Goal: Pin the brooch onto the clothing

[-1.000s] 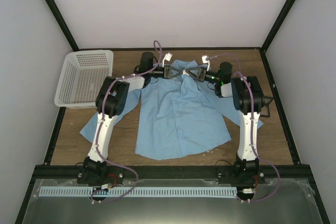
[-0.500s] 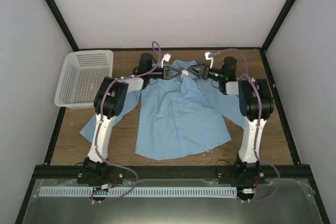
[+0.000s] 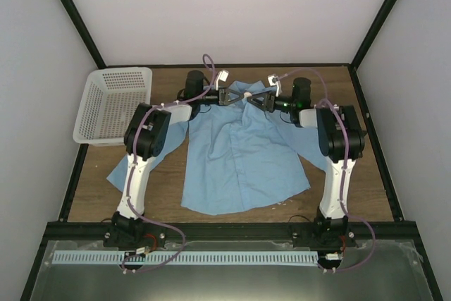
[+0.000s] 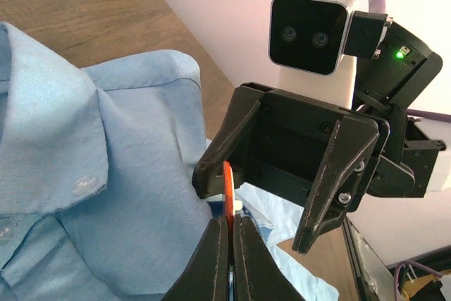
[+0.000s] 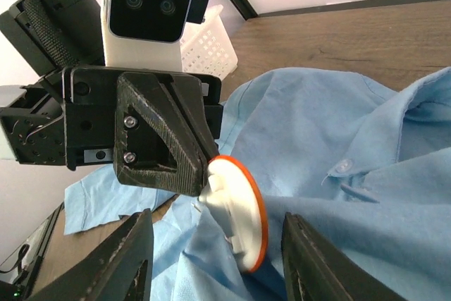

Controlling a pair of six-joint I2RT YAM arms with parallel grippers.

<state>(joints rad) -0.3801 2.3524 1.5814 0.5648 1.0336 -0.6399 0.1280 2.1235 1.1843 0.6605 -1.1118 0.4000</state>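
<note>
Pinching the brooch [image 5: 236, 209] by its thin rim between the fingers of the left gripper [image 4: 230, 230], pressed tight together on it. Showing a flat round disc, smooth and white on the face, with a bright orange-red ring around the edge. Standing on its edge up by the collar [image 4: 49, 125] of the shirt [image 3: 239, 160], right over a puffed-up fold of cloth; hard telling whether touching the cloth or not.

Holding the right gripper [image 4: 252, 214] with its two fingers spread apart, one on each side of the disc, with a little gap both ways. Pointing the two grippers nose to nose at the far end of the shirt. Looking rough and lined on those black fingers, shaped like pointy triangles.

Lying flat and front-up on the brown wooden table [image 3: 91, 174], light blue, thin and soft, a bit wrinkly, with small see-through buttons [image 4: 83, 185] down the middle and sleeves [image 3: 125, 167] sticking out to both sides. Sharing the table with a white plastic basket [image 3: 113, 103], full of little square holes, off at the far left and apart from the shirt.
</note>
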